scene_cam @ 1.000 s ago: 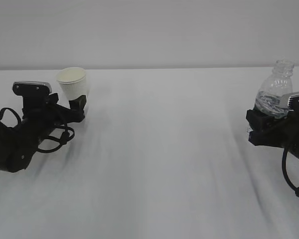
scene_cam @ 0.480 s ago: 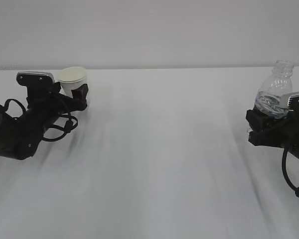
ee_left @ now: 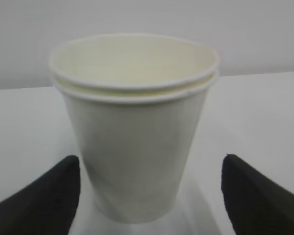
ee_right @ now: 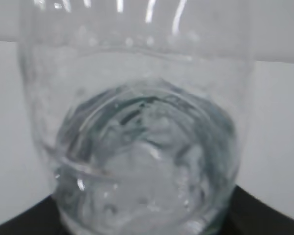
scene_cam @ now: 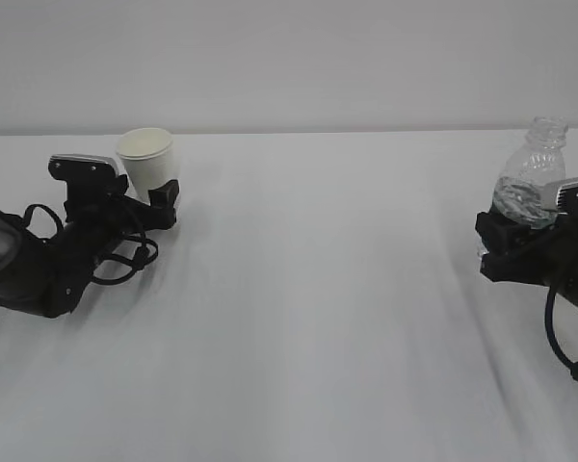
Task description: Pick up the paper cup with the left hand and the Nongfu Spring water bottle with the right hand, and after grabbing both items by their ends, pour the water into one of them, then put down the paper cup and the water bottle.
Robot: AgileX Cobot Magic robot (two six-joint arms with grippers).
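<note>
The exterior view looks low along the table [scene_cam: 308,318], taking in both arms. The left wrist view faces the paper cup [ee_left: 134,132] closely; the right wrist view presses against the Nongfu Spring water bottle [ee_right: 142,147].

cup [scene_cam: 145,159] far left on table [scene_cam: 318,318], between the left gripper [scene_cam: 146,200] fingers | bottle [scene_cam: 531,183] far right, in right gripper [scene_cam: 509,241] | well apart

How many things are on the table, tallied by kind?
Paper cup: 1
Water bottle: 1
Total: 2
</note>
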